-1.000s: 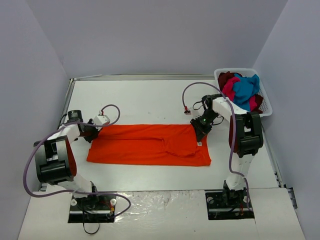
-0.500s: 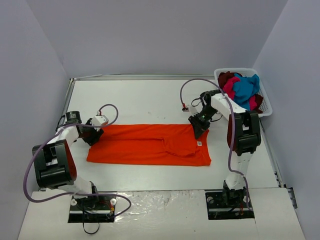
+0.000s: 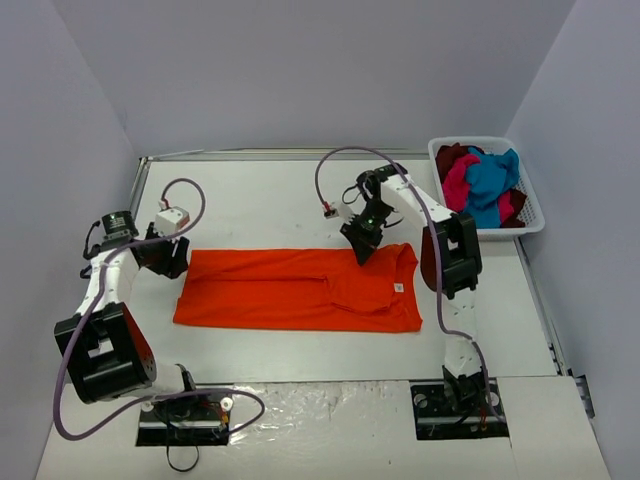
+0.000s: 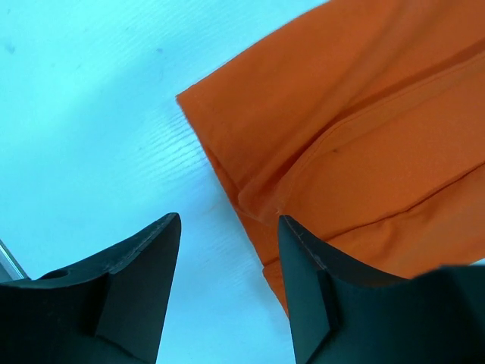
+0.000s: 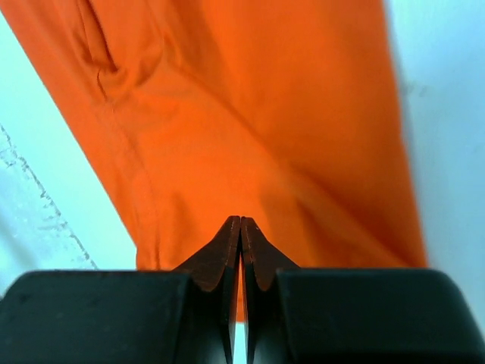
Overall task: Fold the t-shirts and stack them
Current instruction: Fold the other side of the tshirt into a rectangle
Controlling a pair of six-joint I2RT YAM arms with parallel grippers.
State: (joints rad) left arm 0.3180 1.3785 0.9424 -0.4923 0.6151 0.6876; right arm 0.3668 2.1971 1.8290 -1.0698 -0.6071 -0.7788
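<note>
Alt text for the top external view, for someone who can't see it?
An orange shirt lies flat on the table, folded into a long band. The right tool sits at its far edge, the left tool just off its left end. A basket of more shirts stands at the far right corner.

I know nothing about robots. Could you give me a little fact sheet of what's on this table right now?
Surface: white table
Laid out: orange t-shirt, flat, folded into a long band, white tag near its right end
Basket: white, far right corner, holding a teal shirt, pink shirt and dark red shirt, heaped
Left gripper: open, at the shirt's far left corner, holding nothing
Right gripper: shut above the shirt's far edge; a pinch on cloth cannot be confirmed
Folded stack: none yet
</note>
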